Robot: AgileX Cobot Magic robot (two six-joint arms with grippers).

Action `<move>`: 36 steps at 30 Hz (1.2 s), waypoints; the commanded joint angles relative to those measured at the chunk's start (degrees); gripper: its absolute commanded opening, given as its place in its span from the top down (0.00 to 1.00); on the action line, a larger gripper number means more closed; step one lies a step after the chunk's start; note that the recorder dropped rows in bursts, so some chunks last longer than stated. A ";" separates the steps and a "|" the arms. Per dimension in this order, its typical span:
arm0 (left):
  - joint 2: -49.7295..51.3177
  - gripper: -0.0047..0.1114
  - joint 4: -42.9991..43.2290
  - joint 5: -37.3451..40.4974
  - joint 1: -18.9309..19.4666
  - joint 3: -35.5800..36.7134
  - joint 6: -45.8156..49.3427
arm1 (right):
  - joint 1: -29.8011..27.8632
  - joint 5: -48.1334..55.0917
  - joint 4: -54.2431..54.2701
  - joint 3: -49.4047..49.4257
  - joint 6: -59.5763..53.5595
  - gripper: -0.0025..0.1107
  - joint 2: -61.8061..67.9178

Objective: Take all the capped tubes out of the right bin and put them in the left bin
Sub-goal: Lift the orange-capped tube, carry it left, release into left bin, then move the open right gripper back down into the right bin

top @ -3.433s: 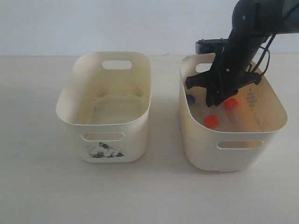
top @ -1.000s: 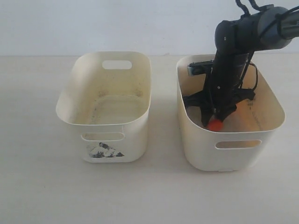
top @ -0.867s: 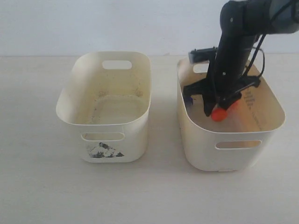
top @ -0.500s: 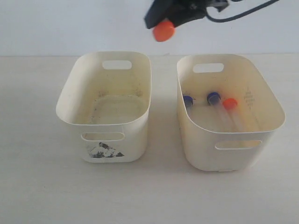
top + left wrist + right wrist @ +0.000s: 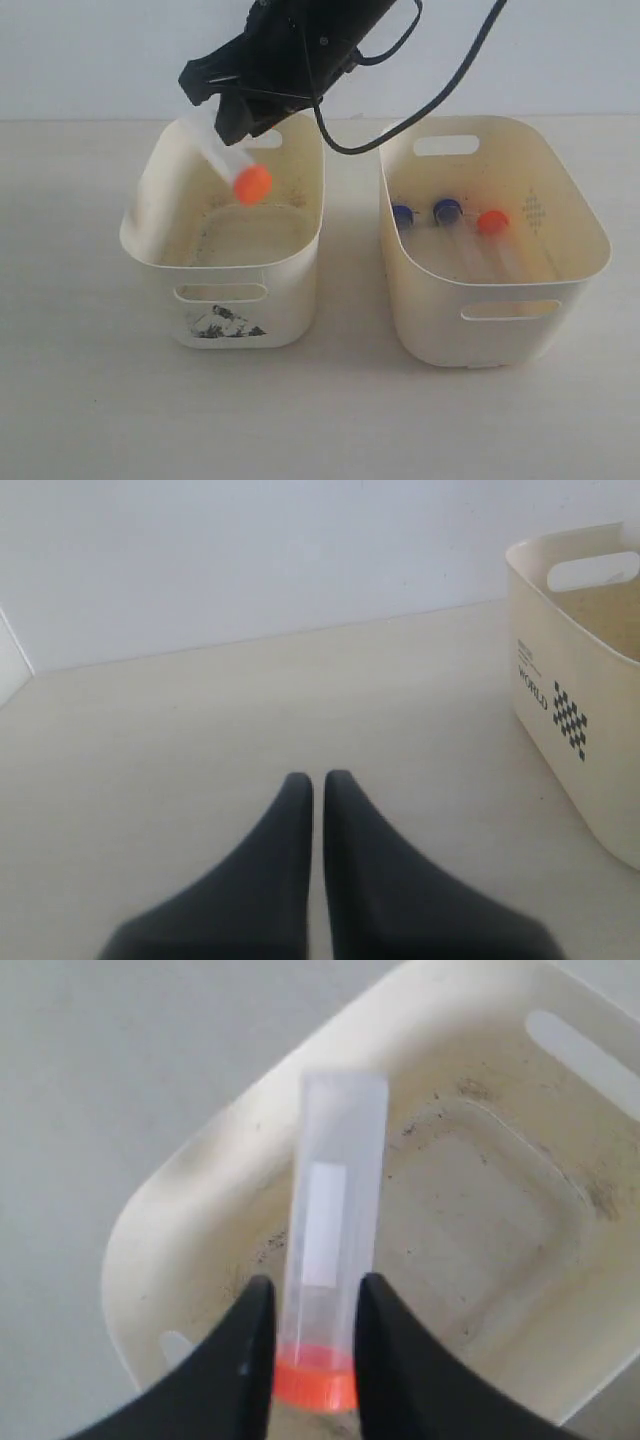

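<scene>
Right gripper [image 5: 316, 1295] clamped aloft; left gripper [image 5: 312, 780] closed.

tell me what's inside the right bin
The right bin holds three capped tubes: two blue-capped, one orange-red-capped. Its front wall hides the floor nearest the camera.

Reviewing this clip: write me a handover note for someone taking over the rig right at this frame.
Right gripper: shut on an orange-capped tube, held tilted, cap down, over the left bin; not yet released.
Left gripper: shut, empty, off to the side of the left bin.
Right bin: three tubes lie inside, two blue caps and one orange cap.
Done: nothing delivered; no tube lies in the left bin.
Left: drop the held tube, then fetch the other three.
</scene>
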 commanded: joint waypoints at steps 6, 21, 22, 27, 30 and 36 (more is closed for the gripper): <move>-0.16 0.92 -0.06 -0.55 0.06 -0.23 -0.66 | -0.26 -0.51 -13.88 -0.26 11.70 0.98 -5.08; -0.16 0.92 -0.06 -0.55 0.06 -0.23 -0.66 | -8.02 16.17 -36.44 -0.05 36.29 0.98 -6.19; -0.16 0.92 -0.06 -0.55 0.06 -0.23 -0.66 | -9.02 16.17 -34.59 -0.05 35.42 0.98 -5.56; -0.16 0.92 -0.06 -0.55 0.06 -0.23 -0.66 | -12.14 16.17 -29.85 0.19 32.88 0.98 -0.24; -0.16 0.92 -0.06 -0.55 0.06 -0.23 -0.66 | -12.14 16.17 -28.46 0.55 32.88 0.98 2.63; -0.16 0.92 -0.06 -0.55 0.06 -0.23 -0.66 | -12.14 16.17 -27.47 0.55 32.88 0.98 7.59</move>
